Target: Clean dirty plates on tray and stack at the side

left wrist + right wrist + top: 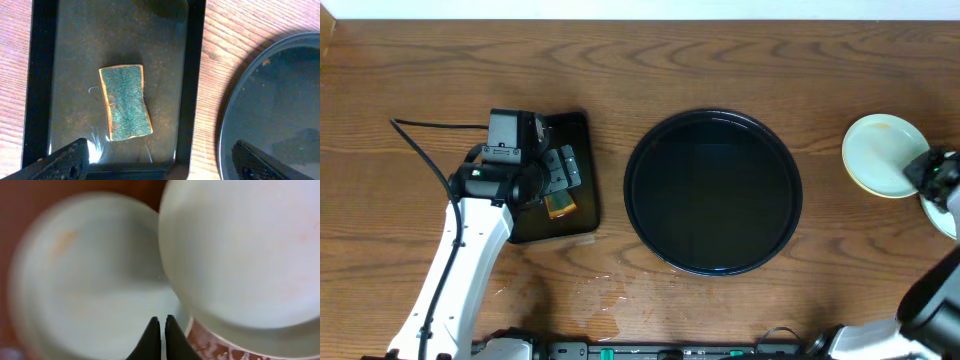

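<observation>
The round black tray [632, 192] lies at the table's middle with nothing on it; its edge also shows in the left wrist view [280, 100]. Two pale plates lie at the far right, one [875, 150] [75, 280] with a faint orange smear, the other [948, 218] [240, 250] overlapping it in the right wrist view. My right gripper [926, 172] [161, 320] is shut, its tips over the smeared plate's near rim, nothing visibly between them. My left gripper [555, 180] [162, 157] hangs wide open above a green-topped sponge [125, 102] [559, 205].
The sponge lies in a smaller rectangular black tray [40, 75] [582, 130] left of the round one. Wet spots [600, 290] mark the wood near the front edge. A black cable [420, 150] runs along the left arm.
</observation>
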Controlling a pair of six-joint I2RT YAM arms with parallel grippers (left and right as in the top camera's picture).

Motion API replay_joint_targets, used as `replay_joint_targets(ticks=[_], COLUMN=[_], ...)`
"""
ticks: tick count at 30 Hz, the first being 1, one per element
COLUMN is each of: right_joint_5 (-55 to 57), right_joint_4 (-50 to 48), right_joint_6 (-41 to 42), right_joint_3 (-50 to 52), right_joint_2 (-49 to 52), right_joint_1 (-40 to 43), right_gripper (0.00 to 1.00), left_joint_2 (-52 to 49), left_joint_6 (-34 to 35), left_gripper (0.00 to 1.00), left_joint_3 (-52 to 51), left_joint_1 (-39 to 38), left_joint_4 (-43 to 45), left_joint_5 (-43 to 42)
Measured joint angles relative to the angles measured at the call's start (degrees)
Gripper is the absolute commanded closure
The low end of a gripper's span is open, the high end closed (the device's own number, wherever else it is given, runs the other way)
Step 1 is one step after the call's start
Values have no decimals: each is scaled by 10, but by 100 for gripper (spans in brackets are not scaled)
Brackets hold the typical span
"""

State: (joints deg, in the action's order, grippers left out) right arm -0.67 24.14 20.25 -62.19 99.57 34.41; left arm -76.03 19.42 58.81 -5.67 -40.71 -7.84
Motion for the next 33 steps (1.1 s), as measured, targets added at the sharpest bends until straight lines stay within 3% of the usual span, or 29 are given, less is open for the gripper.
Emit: replay_joint_targets(ticks=[5, 8, 10, 15, 23, 26, 28, 30, 33], right_joint_5=[-12, -80, -124, -209, -320, -239, -152, -56, 45], right_joint_4=[-10, -23, -23, -11, 52, 110, 140, 172, 200], right_joint_6=[-22, -52, -63, -73, -100, -103, -92, -66, -10], right_joint_3=[1, 1, 1, 1, -1, -1, -2, -4, -4], right_joint_2=[45, 39, 30, -48, -292, -368, -398, -406, -371], right_joint_1=[0, 0, -1, -29, -161, -194, -193, -181, -143], right_gripper=[93, 67, 60, 55, 50, 49, 55, 60, 55], left_joint_2=[0, 0, 0, 0, 0, 0, 0, 0, 0], left_joint_6=[0, 0, 0, 0, 0, 0, 0, 0, 0], left_gripper=[8, 8, 8, 8, 8, 8, 8, 8, 8], left_joint_3=[0, 0, 0, 0, 0, 0, 0, 0, 0], left_joint_1=[0, 0, 0, 0, 0, 0, 0, 0, 0], left_joint_4=[0, 0, 0, 0, 0, 0, 0, 0, 0], left_joint_5=[0, 0, 0, 0, 0, 0, 0, 0, 0])
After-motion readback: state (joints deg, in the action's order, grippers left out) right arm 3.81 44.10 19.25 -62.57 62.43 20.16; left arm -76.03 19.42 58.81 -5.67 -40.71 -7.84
